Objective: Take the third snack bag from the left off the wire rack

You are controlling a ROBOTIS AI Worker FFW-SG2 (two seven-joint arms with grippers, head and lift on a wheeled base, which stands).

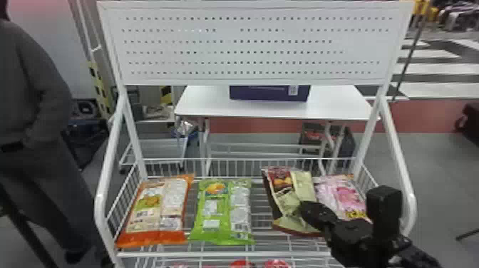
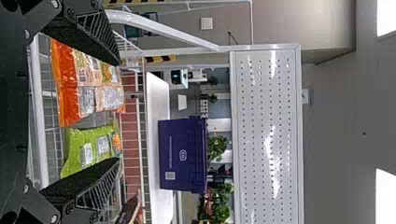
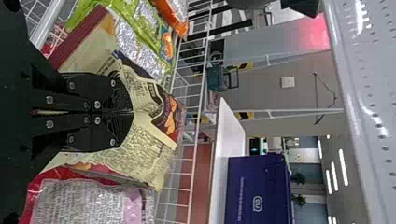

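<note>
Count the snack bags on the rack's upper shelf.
4. Left to right: orange bag, green bag, olive bag pinched in the right gripper's jaws, pink bag. Red packs lower down are mostly cut off.

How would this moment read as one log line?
right end effector: shut on third snack bag | third snack bag: not yet off wire rack, between green bag and pink bag | left end effector: open

open air above the wire rack (image 1: 221,253) — side rails (image 1: 392,142) either side, pegboard (image 1: 249,42) behind
</note>
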